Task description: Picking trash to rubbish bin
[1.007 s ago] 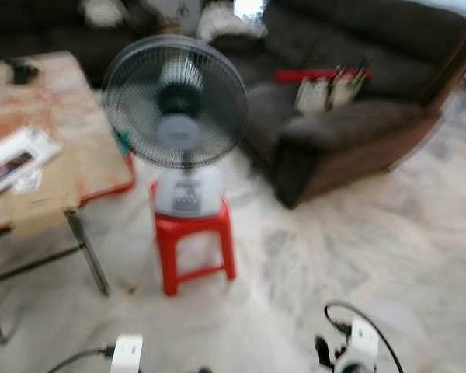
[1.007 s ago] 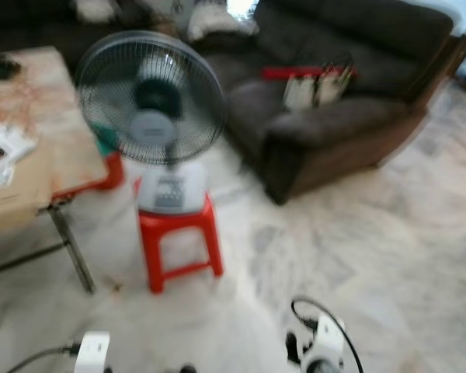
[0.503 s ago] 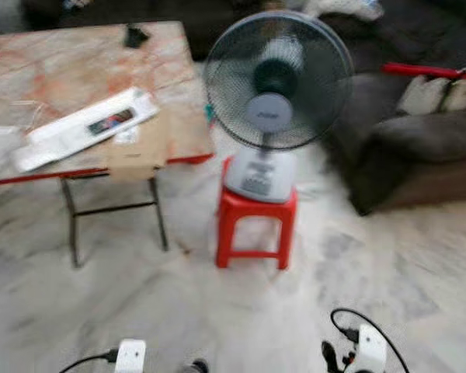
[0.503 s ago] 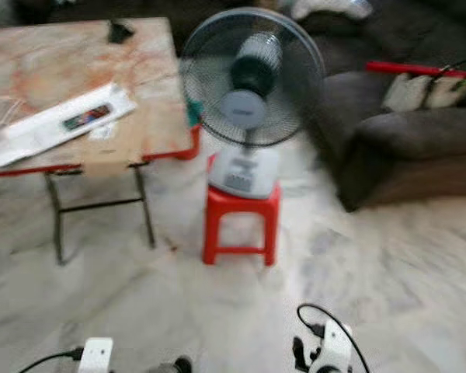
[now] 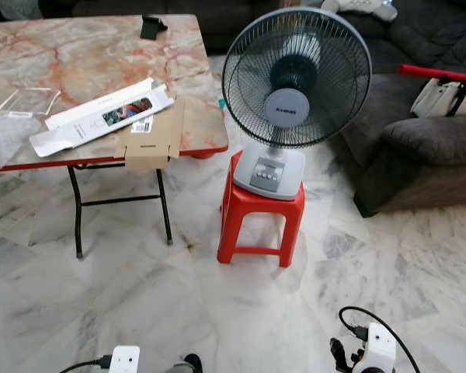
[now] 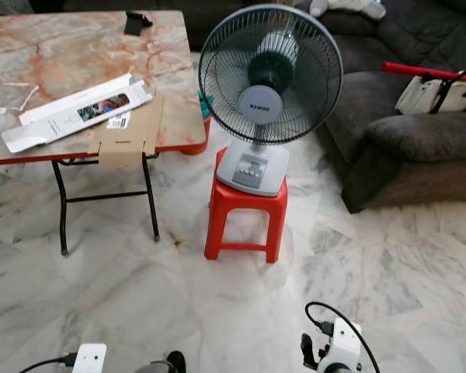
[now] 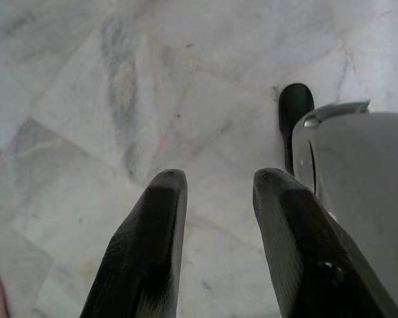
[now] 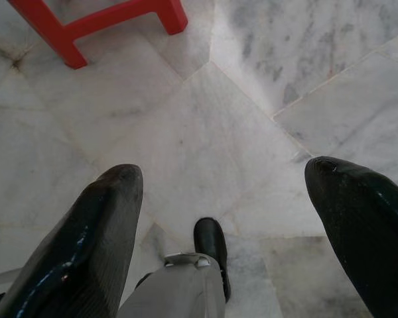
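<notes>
Blur cleared as my head swung left, bringing the counter (image 5: 101,54) into full view. Trash, a white carton (image 5: 101,116) and cardboard flap (image 5: 150,138), lay on its near edge. Left gripper (image 7: 215,192) and right gripper (image 8: 225,192) hung spread, empty.

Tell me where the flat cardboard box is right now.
In the eye views the cardboard box lies at the near edge of the marble table, overhanging it, on the robot's left, beside the white carton and left of the fan.
</notes>
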`<state>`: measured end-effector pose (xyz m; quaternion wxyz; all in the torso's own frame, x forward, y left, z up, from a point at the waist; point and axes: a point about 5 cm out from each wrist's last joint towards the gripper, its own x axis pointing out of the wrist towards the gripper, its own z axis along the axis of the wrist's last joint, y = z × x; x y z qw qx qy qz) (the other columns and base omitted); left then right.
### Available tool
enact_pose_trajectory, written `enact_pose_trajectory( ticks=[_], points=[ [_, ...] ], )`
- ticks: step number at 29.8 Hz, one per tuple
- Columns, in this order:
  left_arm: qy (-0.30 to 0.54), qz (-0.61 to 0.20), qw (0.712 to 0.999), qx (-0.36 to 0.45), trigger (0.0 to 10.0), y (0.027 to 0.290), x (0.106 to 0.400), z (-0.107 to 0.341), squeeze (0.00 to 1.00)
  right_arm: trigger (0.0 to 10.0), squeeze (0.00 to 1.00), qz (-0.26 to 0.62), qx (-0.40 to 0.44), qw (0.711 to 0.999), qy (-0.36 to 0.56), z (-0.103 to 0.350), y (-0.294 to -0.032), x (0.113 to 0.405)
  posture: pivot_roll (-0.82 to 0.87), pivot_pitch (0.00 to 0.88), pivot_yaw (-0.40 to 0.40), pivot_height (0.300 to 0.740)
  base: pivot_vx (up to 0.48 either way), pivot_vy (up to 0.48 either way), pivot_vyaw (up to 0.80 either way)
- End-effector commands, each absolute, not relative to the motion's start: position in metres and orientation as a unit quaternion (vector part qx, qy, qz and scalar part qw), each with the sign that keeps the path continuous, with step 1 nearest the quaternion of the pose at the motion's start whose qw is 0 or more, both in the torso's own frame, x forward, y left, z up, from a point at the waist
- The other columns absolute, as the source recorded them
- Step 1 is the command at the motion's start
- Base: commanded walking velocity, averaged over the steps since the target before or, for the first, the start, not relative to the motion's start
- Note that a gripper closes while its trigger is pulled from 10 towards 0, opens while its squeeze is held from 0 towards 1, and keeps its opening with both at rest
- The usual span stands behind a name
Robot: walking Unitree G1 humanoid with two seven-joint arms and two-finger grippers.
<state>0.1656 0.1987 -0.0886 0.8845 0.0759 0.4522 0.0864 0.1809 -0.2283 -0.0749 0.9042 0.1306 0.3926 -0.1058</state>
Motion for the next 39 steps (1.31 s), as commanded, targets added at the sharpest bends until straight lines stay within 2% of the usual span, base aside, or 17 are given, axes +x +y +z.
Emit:
enact_pose_trajectory(
  ticks=[1, 11, 14, 19, 22, 32, 39],
  points=[
    [0.464, 0.066, 0.881, 0.061, 10.0, 0.181, 0.162, -0.093, 0.0, 10.0, 0.0, -0.114, 0.133, 0.902, 0.395, -0.076, -0.232, 0.177, -0.02, 0.158, -0.086, 0.74, 0.0, 0.0, 0.0],
    [0.466, 0.076, 0.88, 0.055, 10.0, 0.179, 0.157, -0.095, 0.0, 10.0, 0.0, -0.103, 0.123, 0.897, 0.412, -0.079, -0.228, 0.173, 0.05, 0.11, -0.096, 0.74, 0.0, 0.0, 0.0],
    [0.463, 0.084, 0.881, 0.05, 10.0, 0.177, 0.155, -0.095, 0.0, 10.0, 0.0, -0.085, 0.107, 0.898, 0.419, -0.078, -0.226, 0.177, 0.08, 0.08, -0.11, 0.74, 0.0, 0.0, 0.0],
    [0.453, 0.091, 0.885, 0.051, 10.0, 0.178, 0.158, -0.094, 0.0, 10.0, 0.0, -0.077, 0.109, 0.905, 0.404, -0.072, -0.224, 0.191, 0.06, 0.088, -0.114, 0.74, 0.0, 0.0, 0.0],
    [0.427, 0.107, 0.896, 0.06, 10.0, 0.181, 0.168, -0.088, 0.0, 10.0, 0.0, -0.072, 0.107, 0.911, 0.391, -0.066, -0.222, 0.202, 0.05, 0.106, -0.115, 0.74, 0.0, 0.0, 0.0],
    [0.281, 0.116, 0.948, 0.095, 10.0, 0.184, 0.232, -0.046, 0.0, 10.0, 0.0, -0.067, 0.105, 0.927, 0.355, -0.053, -0.228, 0.22, 0.02, 0.106, -0.129, 0.74, 0.0, 0.0, 0.0],
    [0.181, 0.119, 0.971, 0.102, 10.0, 0.181, 0.259, -0.017, 0.0, 10.0, 0.0, -0.031, 0.098, 0.956, 0.274, -0.025, -0.225, 0.257, 0.02, 0.116, -0.115, 0.74, 0.0, 0.0, 0.0]
  ],
)
